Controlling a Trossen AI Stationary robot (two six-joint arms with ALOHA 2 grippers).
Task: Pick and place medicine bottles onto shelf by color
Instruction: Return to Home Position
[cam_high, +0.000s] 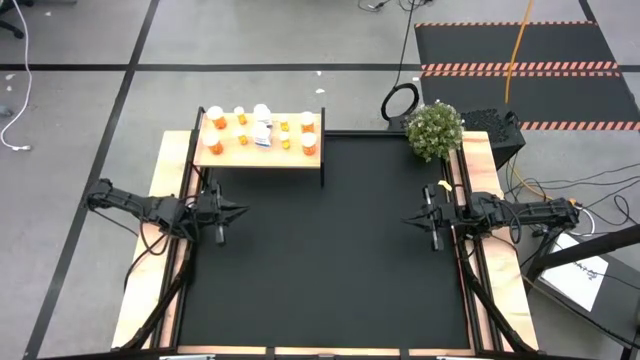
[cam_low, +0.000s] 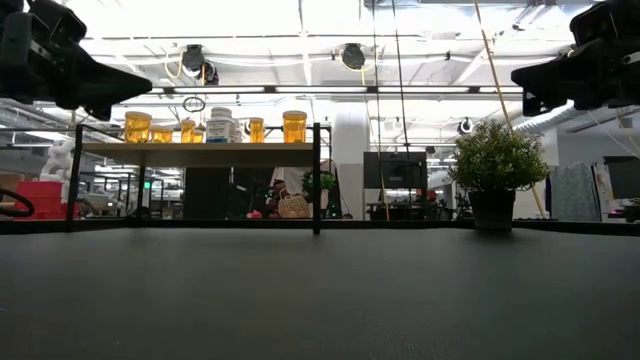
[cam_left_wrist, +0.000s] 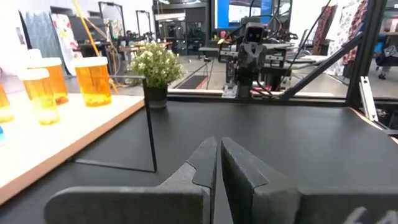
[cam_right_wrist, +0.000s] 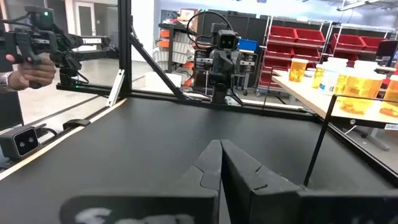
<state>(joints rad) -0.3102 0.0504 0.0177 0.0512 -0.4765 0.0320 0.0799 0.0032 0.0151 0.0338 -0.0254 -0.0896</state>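
Observation:
The light-wood shelf (cam_high: 260, 152) on thin black legs stands at the far left of the black mat. Several orange bottles with white caps (cam_high: 216, 120) stand upright on it, with white bottles with bluish labels (cam_high: 263, 134) among them; they also show in the low view (cam_low: 294, 126). My left gripper (cam_high: 240, 211) is shut and empty above the mat's left side, near the shelf's front edge. My right gripper (cam_high: 408, 220) is shut and empty above the mat's right side. In the wrist views each pair of fingers (cam_left_wrist: 217, 163) (cam_right_wrist: 221, 163) is closed together.
A small potted plant (cam_high: 434, 130) stands at the mat's far right corner. The black mat (cam_high: 330, 260) lies bare between the two arms. In the right wrist view a person's hand (cam_right_wrist: 31, 70) holds a device beyond the table's edge.

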